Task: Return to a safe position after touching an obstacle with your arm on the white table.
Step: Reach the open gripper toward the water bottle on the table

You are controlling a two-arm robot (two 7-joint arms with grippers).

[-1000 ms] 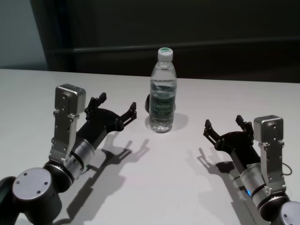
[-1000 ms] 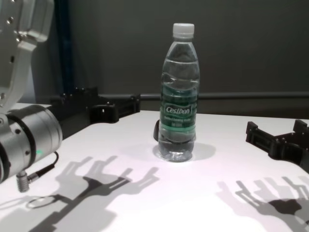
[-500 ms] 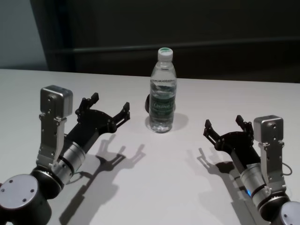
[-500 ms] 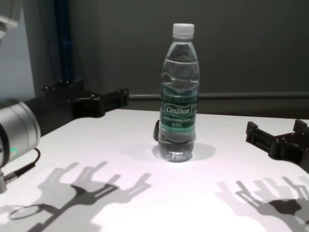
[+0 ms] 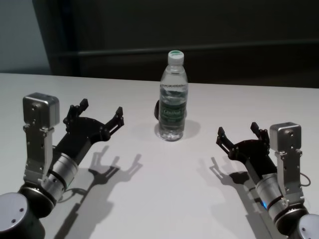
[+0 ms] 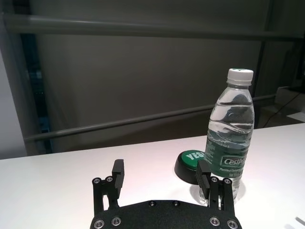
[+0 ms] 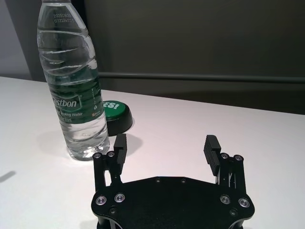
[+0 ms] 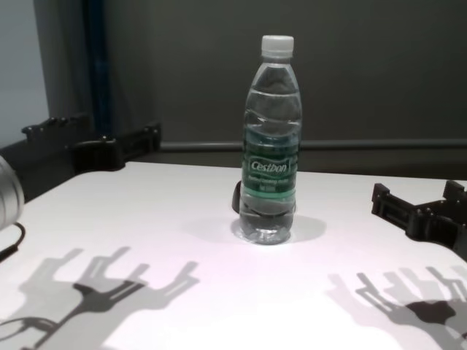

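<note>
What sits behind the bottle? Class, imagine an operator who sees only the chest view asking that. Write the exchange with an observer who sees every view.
Observer: A small round puck, black with a green top, stands on the white table close behind the bottle. The left wrist view shows it plainly.
Operator: Is the left tool touching the bottle?
Observer: No. The head view shows it off to the bottle's left, clearly apart, with its fingers open and empty.
Operator: And the right tool?
Observer: The right wrist view shows its two fingers spread with nothing between them, and the bottle standing beyond them.
</note>
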